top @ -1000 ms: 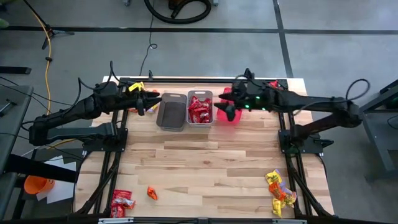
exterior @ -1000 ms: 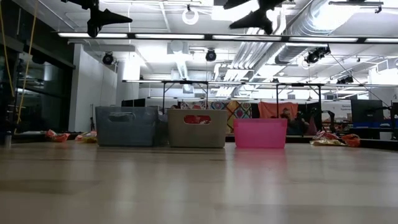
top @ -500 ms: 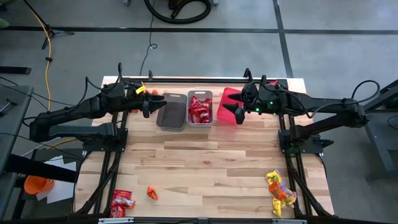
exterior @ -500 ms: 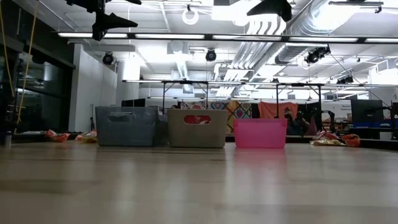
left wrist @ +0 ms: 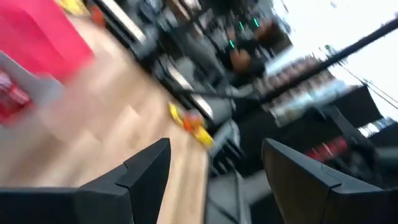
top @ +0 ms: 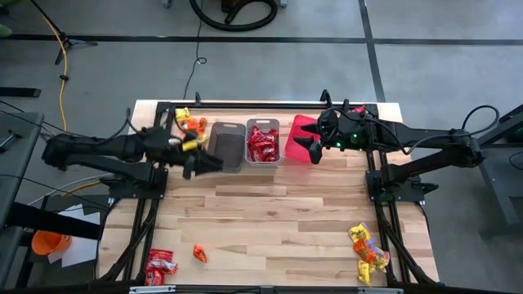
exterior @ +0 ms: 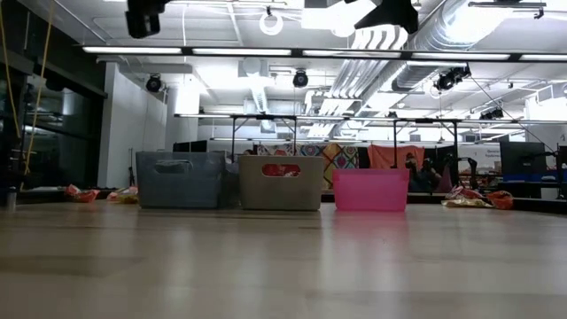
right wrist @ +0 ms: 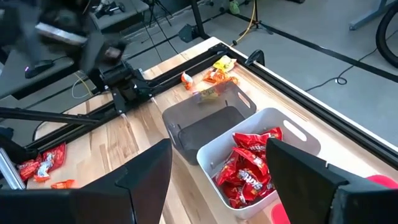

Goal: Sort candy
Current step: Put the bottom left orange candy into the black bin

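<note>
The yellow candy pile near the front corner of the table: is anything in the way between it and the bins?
Nothing visible is. Bare wooden table lies between the yellow candy pile and the row of bins: the dark grey bin, the light bin of red candy and the pink bin. The right end effector hovers open above the pink bin.

No text, label, brand, number or sign could be read anywhere in the views except the white lettering on the red candy wrappers [right wrist: 249,171] in the light bin [right wrist: 214,155], which reads 'Skittles'
</note>
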`<move>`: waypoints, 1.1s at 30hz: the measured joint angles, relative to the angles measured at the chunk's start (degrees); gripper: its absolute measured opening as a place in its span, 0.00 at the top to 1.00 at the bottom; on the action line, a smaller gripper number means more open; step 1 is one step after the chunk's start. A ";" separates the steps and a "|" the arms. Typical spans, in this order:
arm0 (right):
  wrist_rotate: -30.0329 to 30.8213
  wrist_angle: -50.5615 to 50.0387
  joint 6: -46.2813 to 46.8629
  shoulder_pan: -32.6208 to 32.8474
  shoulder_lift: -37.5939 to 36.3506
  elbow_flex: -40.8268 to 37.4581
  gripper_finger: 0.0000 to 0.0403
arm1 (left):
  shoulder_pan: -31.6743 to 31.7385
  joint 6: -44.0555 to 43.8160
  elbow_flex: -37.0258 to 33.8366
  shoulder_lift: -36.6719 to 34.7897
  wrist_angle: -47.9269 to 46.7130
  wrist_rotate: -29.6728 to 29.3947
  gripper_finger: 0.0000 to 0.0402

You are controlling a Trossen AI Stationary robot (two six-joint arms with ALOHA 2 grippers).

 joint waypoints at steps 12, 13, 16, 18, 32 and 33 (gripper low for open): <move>0.02 0.00 -1.02 -0.20 0.02 0.00 0.37 | -24.45 -9.20 11.09 17.88 -15.74 4.31 0.40; 0.02 -0.01 -1.05 -0.20 0.02 0.00 0.37 | -26.26 -9.18 13.23 19.88 -19.92 4.70 0.40; 0.03 -0.59 -1.07 -0.20 0.02 0.00 0.37 | -31.27 -8.24 18.40 25.38 -33.03 3.95 0.40; 0.02 -1.36 -0.92 -0.20 0.02 0.00 0.37 | -34.43 -8.01 19.80 28.72 -38.90 1.51 0.40; 0.04 -4.33 -0.44 -0.20 0.04 0.00 0.37 | -46.49 -5.82 16.30 48.78 -31.92 -5.78 0.40; 0.04 -4.33 -0.44 -0.20 0.04 0.00 0.37 | -46.49 -5.70 16.30 50.05 -31.86 -6.05 0.40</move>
